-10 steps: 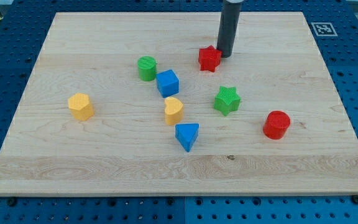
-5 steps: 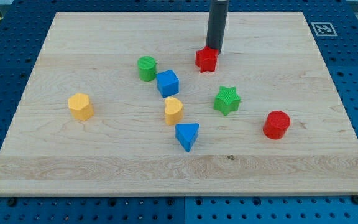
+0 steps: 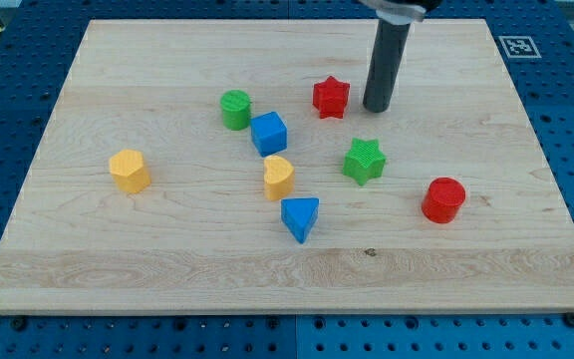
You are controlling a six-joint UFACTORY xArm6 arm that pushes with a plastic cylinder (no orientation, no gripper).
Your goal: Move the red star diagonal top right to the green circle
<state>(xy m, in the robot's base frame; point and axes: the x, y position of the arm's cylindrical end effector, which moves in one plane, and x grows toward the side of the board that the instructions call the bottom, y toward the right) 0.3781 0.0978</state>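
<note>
At the view's far left, an orange hexagonal plastic block [image 3: 129, 170] is seen alone on the pale wooden board [image 3: 167, 249]. Further right, a green plastic cylinder, the green circle [image 3: 235, 109], stands just above and left of a blue plastic cube [image 3: 268, 133], the two nearly touching. Below the cube an orange rounded plastic block [image 3: 279, 178] is placed, and under that a blue plastic triangular block [image 3: 300, 217]. The red plastic star [image 3: 331, 97] lies to the right of the green circle, slightly nearer the view's top, with a clear gap between them. Just to the star's right my tip [image 3: 376, 109] is set on the board, apart from the star. No jaws are carried by the rod, so nothing is grasped. A green plastic star [image 3: 364, 161] lies below my tip, and a red plastic cylinder [image 3: 443, 199] is found at the lower right.
</note>
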